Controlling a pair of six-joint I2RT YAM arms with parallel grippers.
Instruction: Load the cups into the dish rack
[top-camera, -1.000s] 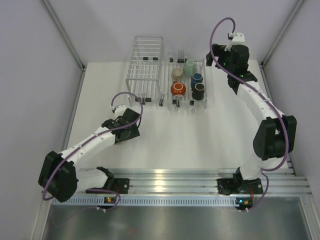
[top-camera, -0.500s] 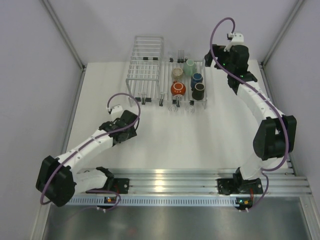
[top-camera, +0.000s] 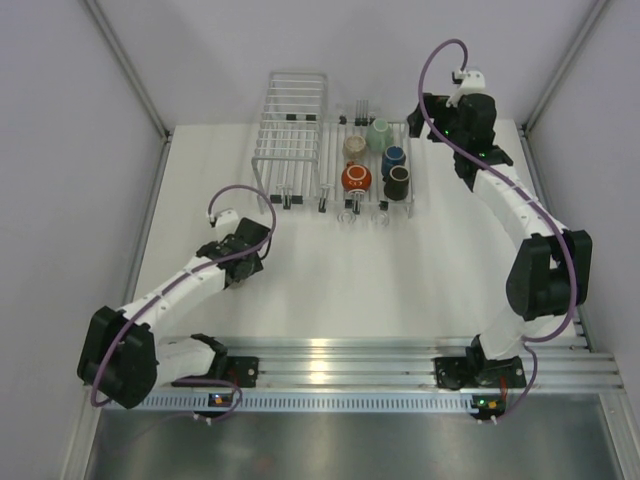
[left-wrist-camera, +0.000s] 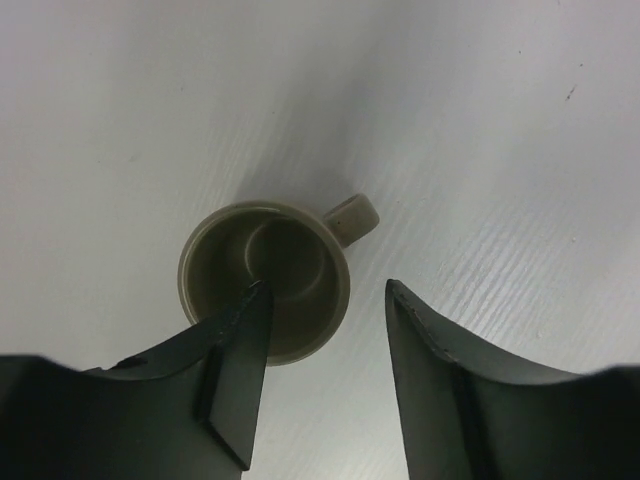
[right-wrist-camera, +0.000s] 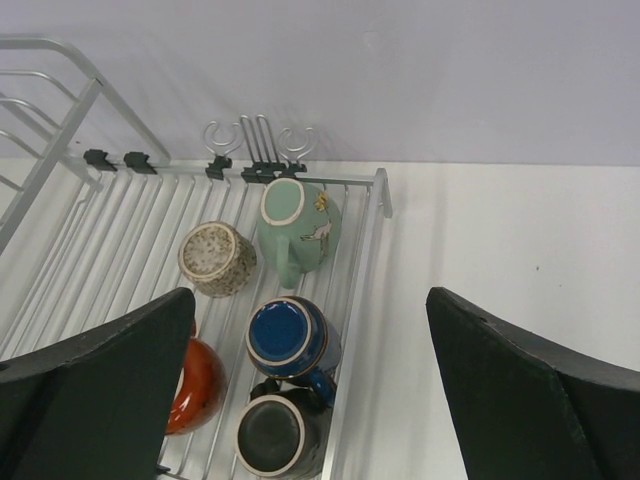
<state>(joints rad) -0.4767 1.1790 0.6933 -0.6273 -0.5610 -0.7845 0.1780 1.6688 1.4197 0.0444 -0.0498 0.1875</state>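
Observation:
An olive-grey cup (left-wrist-camera: 265, 280) stands upright on the white table, its handle (left-wrist-camera: 350, 216) pointing right. My left gripper (left-wrist-camera: 325, 290) hangs open just above it, one finger over the cup's mouth and the other outside its right wall. In the top view the left gripper (top-camera: 238, 262) hides that cup. The dish rack (right-wrist-camera: 368, 272) holds a mint cup (right-wrist-camera: 300, 225), a beige speckled cup (right-wrist-camera: 215, 258), a dark blue cup (right-wrist-camera: 290, 338), an orange-red cup (right-wrist-camera: 195, 385) and a dark brown cup (right-wrist-camera: 275, 435). My right gripper (right-wrist-camera: 310, 295) is wide open and empty above the rack's right side.
A taller box-shaped wire basket (top-camera: 290, 135) stands just left of the dish rack (top-camera: 335, 195). Wire hooks (right-wrist-camera: 258, 140) rise from the rack's far rim. Grey walls close in the table at the back and sides.
My left gripper has shifted a little to the left, and its jaws have narrowed slightly. The right arm has stayed still.

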